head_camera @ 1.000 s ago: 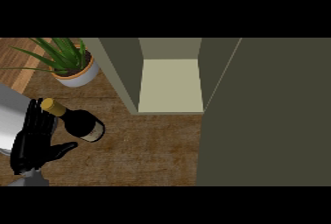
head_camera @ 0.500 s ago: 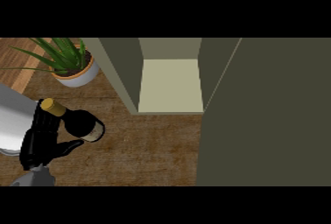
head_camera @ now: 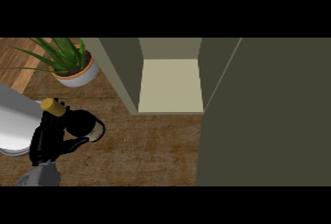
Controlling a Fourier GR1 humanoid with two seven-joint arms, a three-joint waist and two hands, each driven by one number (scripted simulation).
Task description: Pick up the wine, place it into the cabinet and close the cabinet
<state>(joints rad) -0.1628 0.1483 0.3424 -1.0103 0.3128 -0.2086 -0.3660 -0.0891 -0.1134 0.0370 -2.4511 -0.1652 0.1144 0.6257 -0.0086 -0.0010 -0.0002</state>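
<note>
Soft, even light is falling from above; the smooth white surface at nine o'clock is glowing brightest, while the dark olive cabinet door (head_camera: 265, 113) at three o'clock is sitting dim, without glare.

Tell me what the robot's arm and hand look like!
Only one arm shows, at the lower left. Its forearm is plain grey and smooth. At its end sits the left hand, glossy black all over, with long slim fingers and a thumb. I can see no cables, stickers or writing on either. The other arm is out of sight.
</note>
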